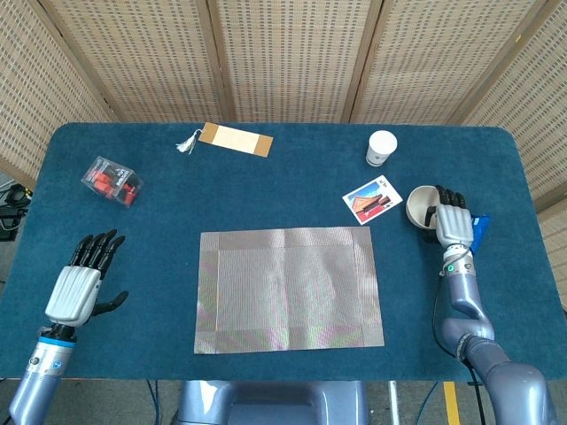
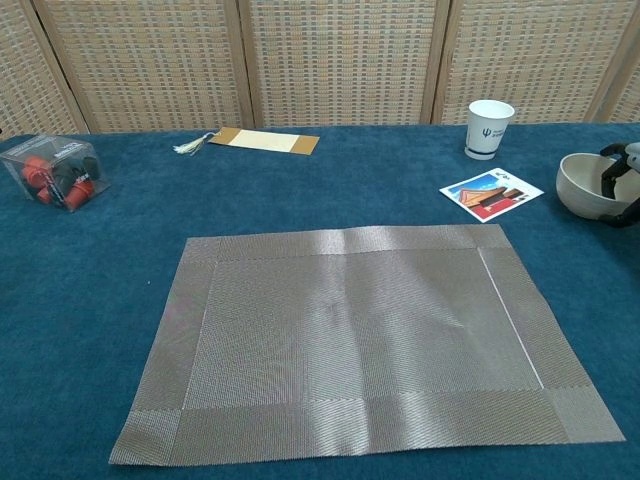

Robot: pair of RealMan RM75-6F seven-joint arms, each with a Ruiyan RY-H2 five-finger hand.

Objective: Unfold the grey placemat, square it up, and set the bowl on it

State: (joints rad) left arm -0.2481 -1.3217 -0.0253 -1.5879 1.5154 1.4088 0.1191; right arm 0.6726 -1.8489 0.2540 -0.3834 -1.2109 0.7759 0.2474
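Observation:
The grey placemat [image 1: 288,288] lies unfolded and flat in the middle of the blue table, its edges roughly parallel to the table's front edge; the chest view shows the placemat [image 2: 350,340] large in the foreground. The cream bowl [image 1: 418,208] stands off the mat at the right, beside a picture card. My right hand [image 1: 452,221] is at the bowl's right side and grips its rim, fingers hooked inside and thumb outside. In the chest view the bowl [image 2: 582,185] looks slightly tipped in that hand [image 2: 620,188]. My left hand [image 1: 75,288] hovers open at the front left, holding nothing.
A white paper cup [image 1: 381,147] stands at the back right. The picture card [image 1: 372,200] lies between bowl and mat. A tan bookmark with a tassel [image 1: 235,140] is at the back, and a clear box of red and black pieces [image 1: 112,181] at the left.

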